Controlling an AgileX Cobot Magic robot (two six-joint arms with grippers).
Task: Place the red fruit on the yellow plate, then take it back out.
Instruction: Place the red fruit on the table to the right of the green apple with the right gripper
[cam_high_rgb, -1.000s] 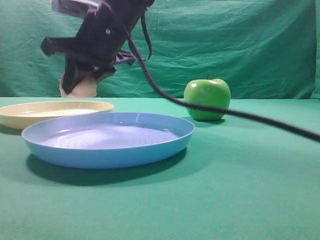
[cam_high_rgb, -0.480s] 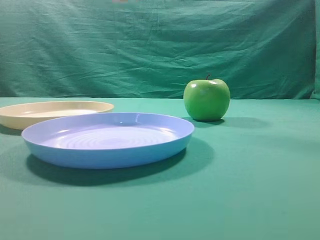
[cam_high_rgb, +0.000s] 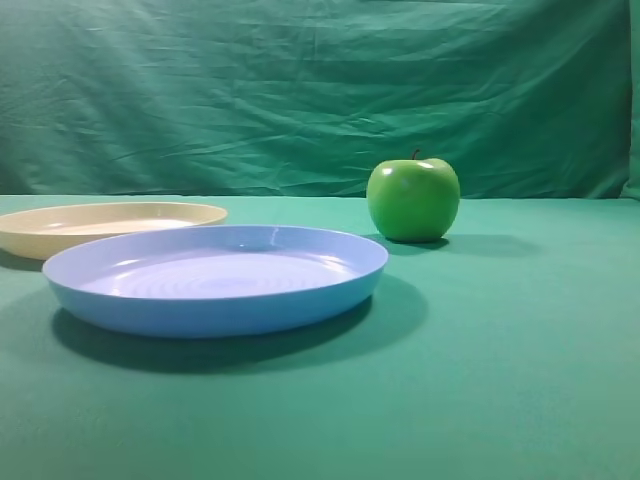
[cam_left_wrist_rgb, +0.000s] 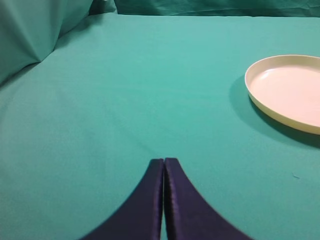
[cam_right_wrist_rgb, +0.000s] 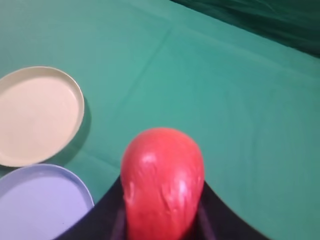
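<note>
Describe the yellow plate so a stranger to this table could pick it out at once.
On the green cloth-covered table, find the two round plates at the left of the exterior view. The yellow plate is the rear one, partly behind the blue plate and left of the green apple. It is pale cream-yellow, shallow, low-rimmed and empty, whereas its neighbour is light blue and looks larger.
</note>
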